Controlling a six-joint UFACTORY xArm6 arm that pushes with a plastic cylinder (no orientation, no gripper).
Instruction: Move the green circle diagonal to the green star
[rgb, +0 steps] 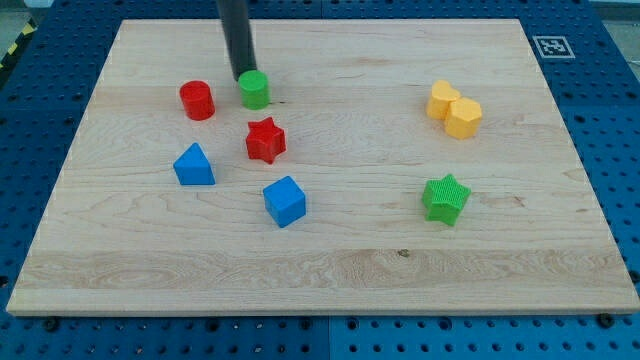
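**Mia:** Wooden and light brown, that was the board (330, 270), and it sat on a blue table with little holes (620, 120). Where was the green circle?

**Me:** The green circle (254, 89) sat near the view's top, on the left half of the board. My tip (243, 78) was right at its upper left edge. It looked like it was touching, but I could not be sure.

**Mia:** Did you have a claw? Was it open?

**Me:** No claw. I only had a straight dark rod, so nothing opened, nothing closed, and it held nothing.

**Mia:** Where was the green star?

**Me:** The green star (445, 198) was well away from the circle, lower down and to the view's right.

**Mia:** What was close to the circle?

**Me:** The red circle (197, 100) was just beside it on the view's left. The red star (265, 140) was near it, just below. The blue triangle (194, 165) was lower and more to the left. The blue cube (285, 200) was below the red star.

**Mia:** Anything yellow?

**Me:** Two yellow blocks (455, 109) touched each other near the view's top right, above the green star. I could not tell their shapes well. A black and white square tag (549, 45) sat at the board's top right corner.
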